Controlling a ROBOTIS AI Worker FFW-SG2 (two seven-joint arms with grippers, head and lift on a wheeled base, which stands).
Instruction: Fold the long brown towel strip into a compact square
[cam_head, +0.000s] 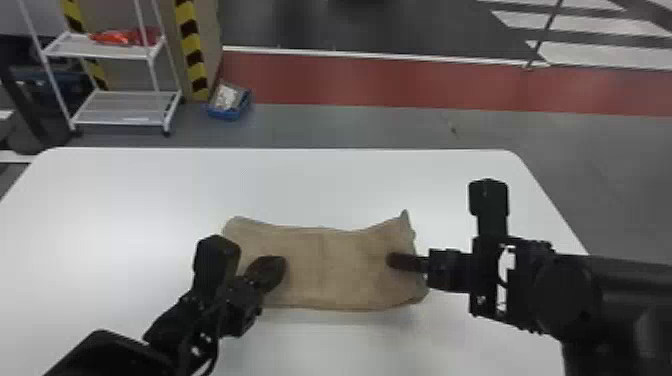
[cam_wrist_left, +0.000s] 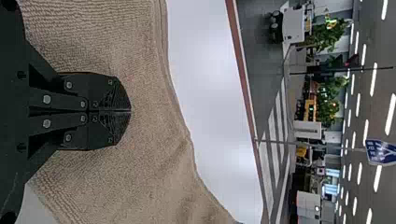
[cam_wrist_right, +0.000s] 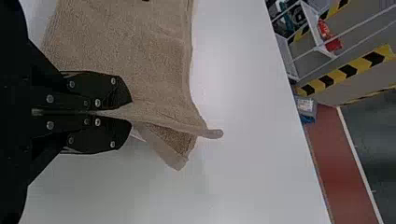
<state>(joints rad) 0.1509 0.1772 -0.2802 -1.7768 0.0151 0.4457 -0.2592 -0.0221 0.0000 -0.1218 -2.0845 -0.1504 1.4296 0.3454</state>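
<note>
Right gripper (cam_head: 395, 261) grasps one end of brown towel strip (cam_head: 330, 270)

The left gripper (cam_head: 270, 272) sits over the towel's 9 o'clock side; the left wrist view shows its fingers pressed together, nothing visible between them. At 3 o'clock, the right wrist view shows towel cloth pinched between fingers and layers splayed past the tips, while the head view gives the towel's whole outline, a corner peaking at 2 o'clock. It lies on the white table (cam_head: 310, 180). Beyond, toward 11 o'clock, are a blue bin (cam_head: 225, 114) and a white wire rack (cam_head: 117, 107).
</note>
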